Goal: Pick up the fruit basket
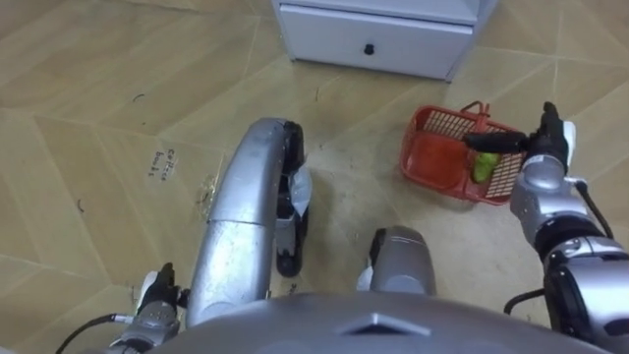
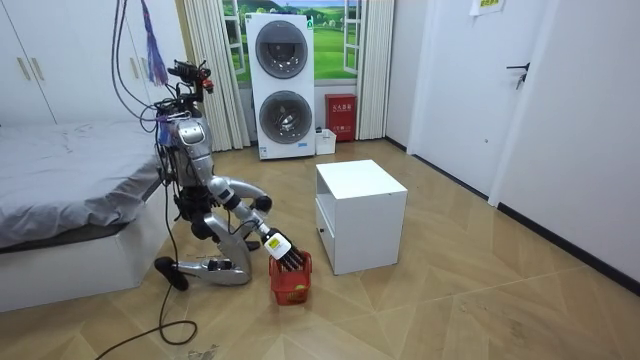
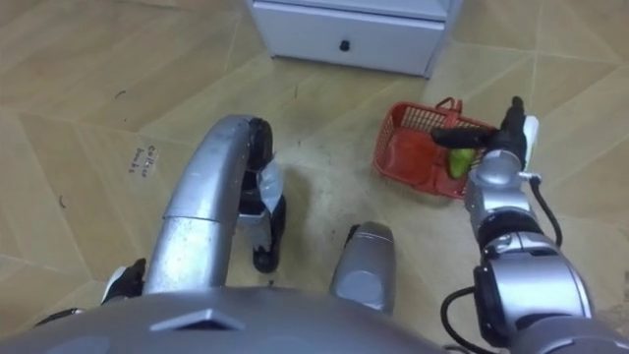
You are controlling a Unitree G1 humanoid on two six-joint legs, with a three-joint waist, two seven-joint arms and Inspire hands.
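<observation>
**A:** What did we see furthest left?

**B:** In the room view we saw the bed [image 2: 60, 170] at the left. The robot was down low on the wooden floor [image 2: 480, 300] just beside it, kneeling and leaning toward the white cabinet [image 2: 360, 215]. From the head camera, the left robot hand [image 1: 157, 293] sat at the lower left corner, close to the floor. We could not tell whether its fingers were spread or curled.

**A:** And in the middle?

**B:** We had the cabinet's drawer front at the top, closed, with its small dark knob [image 1: 370, 48].

**A:** Where was the fruit basket?

**B:** The fruit basket [image 1: 432, 157], made of red plastic mesh, stood upright on the floor. It was to the right of the robot's knees and near the cabinet's front corner, but apart from it. We made out a green fruit [image 1: 483, 165] inside, by the right wall. A thin red handle [image 1: 477, 106] stood up at the far rim.

**A:** And the right robot hand?

**B:** We found the right robot hand [image 1: 543, 143] over the basket's right rim. Its thumb was stretched out straight to the left, across the basket and above the green fruit. The fingers pointed up, away from it, and the hand pinched nothing. We could not tell whether the fingers touched the rim.
</observation>
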